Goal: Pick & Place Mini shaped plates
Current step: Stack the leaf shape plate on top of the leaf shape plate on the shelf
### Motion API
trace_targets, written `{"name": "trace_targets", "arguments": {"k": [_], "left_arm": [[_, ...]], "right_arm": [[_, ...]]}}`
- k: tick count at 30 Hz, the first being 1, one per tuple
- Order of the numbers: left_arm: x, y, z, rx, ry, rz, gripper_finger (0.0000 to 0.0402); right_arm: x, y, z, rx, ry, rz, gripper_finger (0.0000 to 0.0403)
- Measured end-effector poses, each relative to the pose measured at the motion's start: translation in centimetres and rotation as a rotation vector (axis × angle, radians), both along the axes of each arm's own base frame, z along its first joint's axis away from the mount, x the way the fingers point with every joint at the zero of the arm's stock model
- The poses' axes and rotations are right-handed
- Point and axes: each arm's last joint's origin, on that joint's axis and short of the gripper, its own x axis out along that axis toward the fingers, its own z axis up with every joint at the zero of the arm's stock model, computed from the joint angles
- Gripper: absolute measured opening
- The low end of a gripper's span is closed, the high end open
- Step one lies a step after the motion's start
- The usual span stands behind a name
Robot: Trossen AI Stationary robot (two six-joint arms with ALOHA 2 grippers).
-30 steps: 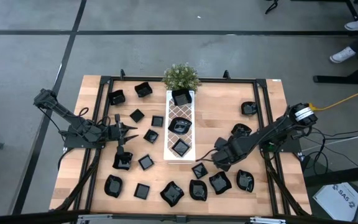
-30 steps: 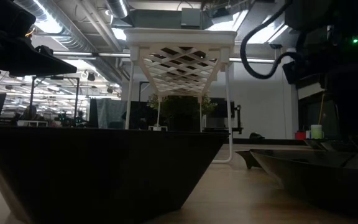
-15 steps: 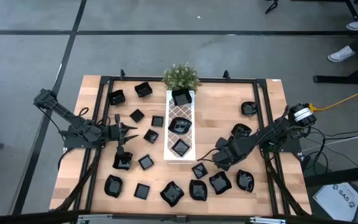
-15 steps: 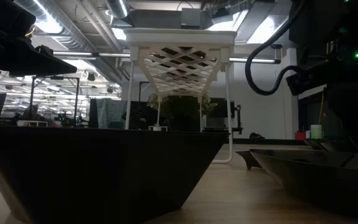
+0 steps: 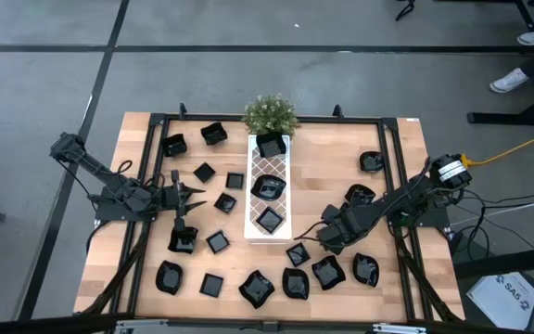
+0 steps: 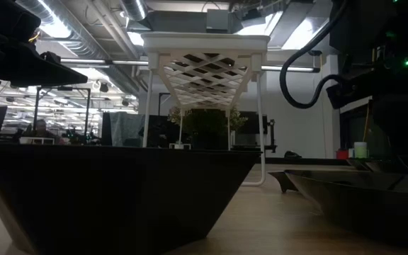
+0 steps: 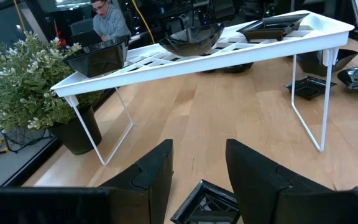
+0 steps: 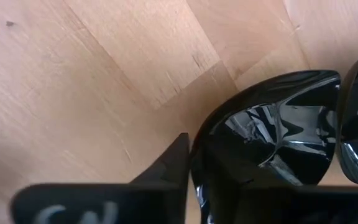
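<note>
Right gripper [image 5: 310,240] pinching rounded black dish [image 5: 297,253] rim; no legible labels.

The wooden table [image 5: 332,162] stands on a grey floor [image 5: 248,74] crossed by dark lines, with a yellow cable [image 5: 517,147] running in from one side. Beyond the table, the low view shows an open ceiling with ducts [image 6: 101,46] and strip lights [image 6: 55,25]. A person [image 7: 107,18] sits at a desk in the background.

plates [image 5: 270,220]: showing glossy black
tray [image 5: 257,230]: showing white, lattice-patterned
plant [image 5: 269,113]: showing green
table [image 5: 332,162]: showing pale wood grain
</note>
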Motion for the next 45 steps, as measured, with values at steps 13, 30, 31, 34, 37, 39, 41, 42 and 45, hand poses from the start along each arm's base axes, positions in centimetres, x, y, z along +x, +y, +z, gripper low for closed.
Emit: {"name": "trace_targets", "arguments": {"k": [13, 30, 31, 34, 37, 39, 41, 42, 45], "left_arm": [[0.0, 0.0, 0.0, 0.000, 0.000, 0.000, 0.0143], [0.0, 0.0, 0.0, 0.000, 0.000, 0.000, 0.0143], [0.0, 0.0, 0.0, 0.000, 0.000, 0.000, 0.0143], [0.0, 0.0, 0.0, 0.000, 0.000, 0.000, 0.0143], [0.0, 0.0, 0.0, 0.000, 0.000, 0.000, 0.0143], [0.0, 0.0, 0.0, 0.000, 0.000, 0.000, 0.0143], [0.0, 0.0, 0.0, 0.000, 0.000, 0.000, 0.0143], [0.0, 0.0, 0.0, 0.000, 0.000, 0.000, 0.0143], [0.0, 0.0, 0.0, 0.000, 0.000, 0.000, 0.0143]], "right_arm": [[0.3, 0.0, 1.6, -0.016, -0.080, 0.029, 0.0005], [2.7, -1.1, 4.7, -0.168, -0.148, 0.190, 0.0003], [2.8, -1.2, 4.9, -0.185, -0.153, 0.201, 0.0003], [3.2, -1.5, 5.8, -0.245, -0.153, 0.239, 0.0003], [3.5, -1.9, 6.8, -0.316, -0.149, 0.269, 0.0003], [3.8, -2.1, 7.6, -0.365, -0.151, 0.285, 0.0003], [4.2, -2.3, 8.5, -0.407, -0.159, 0.302, 0.0003], [4.4, -2.4, 8.9, -0.425, -0.165, 0.308, 0.0003], [5.1, -2.8, 10.3, -0.466, -0.184, 0.340, 0.0003]]}}
